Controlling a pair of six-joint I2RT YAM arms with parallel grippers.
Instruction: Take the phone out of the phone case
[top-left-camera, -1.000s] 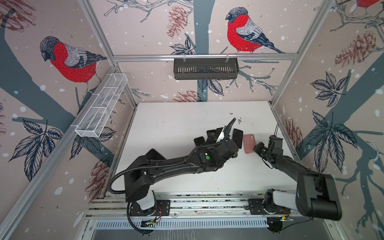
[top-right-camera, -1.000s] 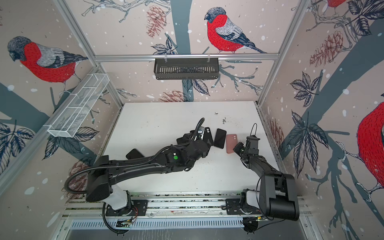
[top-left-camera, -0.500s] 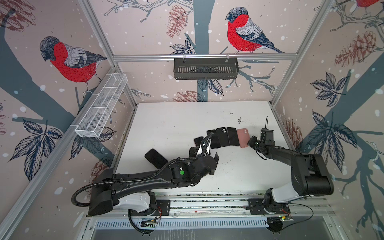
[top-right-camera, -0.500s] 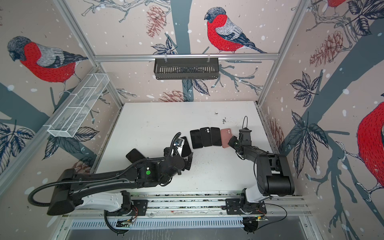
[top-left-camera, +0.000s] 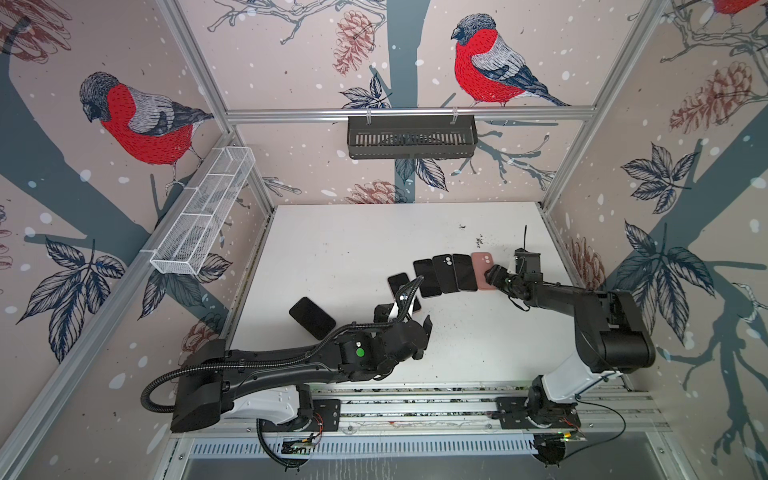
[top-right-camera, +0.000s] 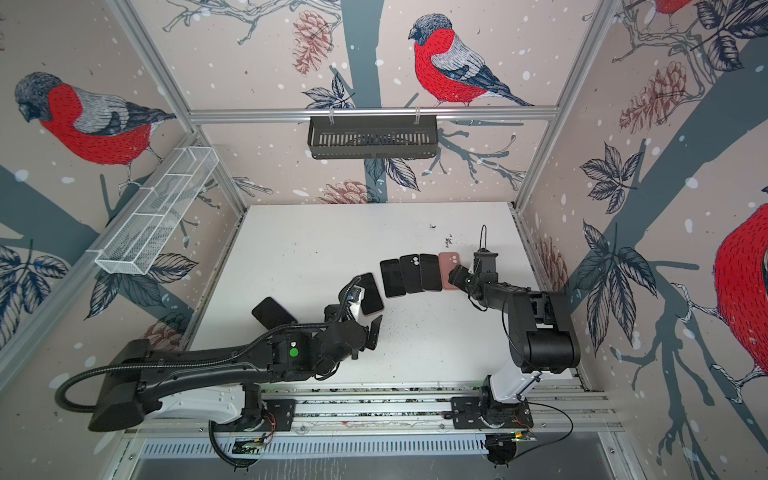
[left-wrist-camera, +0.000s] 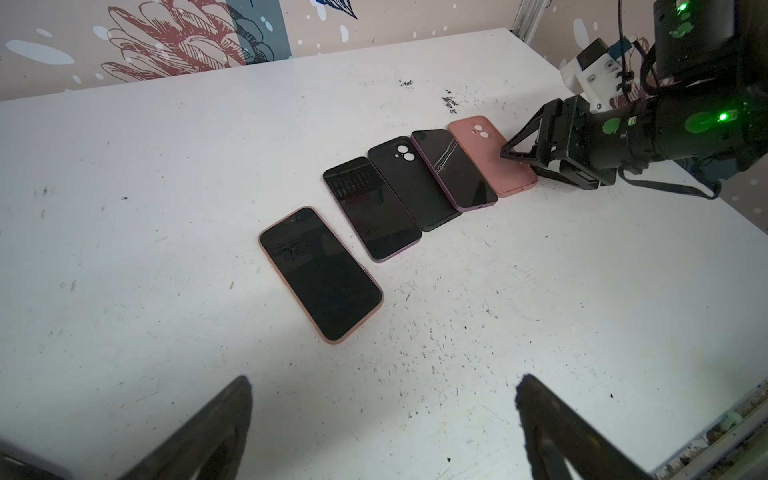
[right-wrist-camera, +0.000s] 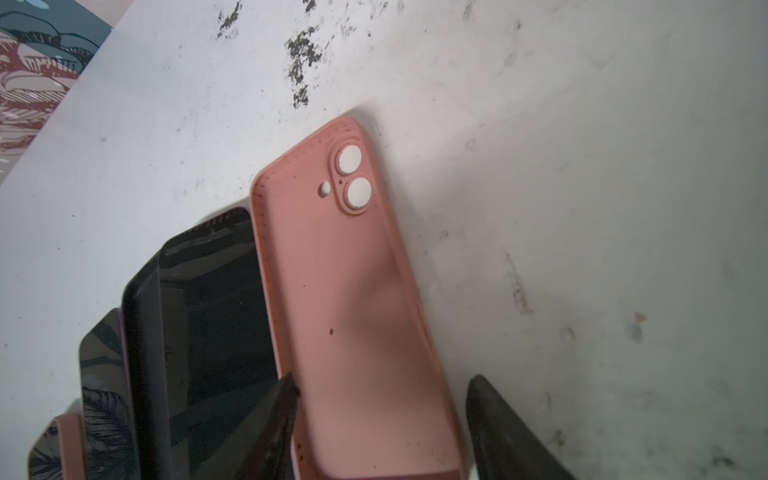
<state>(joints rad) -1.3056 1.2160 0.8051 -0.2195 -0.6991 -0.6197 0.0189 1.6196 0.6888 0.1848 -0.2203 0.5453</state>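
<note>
The pink case (right-wrist-camera: 353, 311) is lying flat at the right end of a row on the table (top-left-camera: 353, 232). It is looking empty, since white is showing through its lens holes. The right gripper (right-wrist-camera: 384, 380) is straddling the case's near end with its jaws parted, one finger on each side, clamping nothing.

Touching the pink case, a dark phone (left-wrist-camera: 455, 174) is lying screen up. Next to that are a black case (left-wrist-camera: 411, 183), also showing white through its holes, and a second phone (left-wrist-camera: 372, 208). Judging by this, two phones are already sitting out of their cases.

A little apart from the row, a rimmed phone (left-wrist-camera: 320, 274) is lying screen up inside a pink border. It is probably still cased, so that removal seems to be what is remaining. The left gripper (left-wrist-camera: 384, 380) is hovering near it over bare table, jaws spread wide and empty. A lone phone (top-left-camera: 311, 318) is resting well apart on the left; whether it is cased cannot be told.

The white table is showing scuffs and dark crumbs. Walls (top-left-camera: 137, 120) printed with bullfinches are enclosing it, with a black basket (top-left-camera: 411, 137) hanging on the back rail and a wire rack (top-left-camera: 203, 212) on the left side.
</note>
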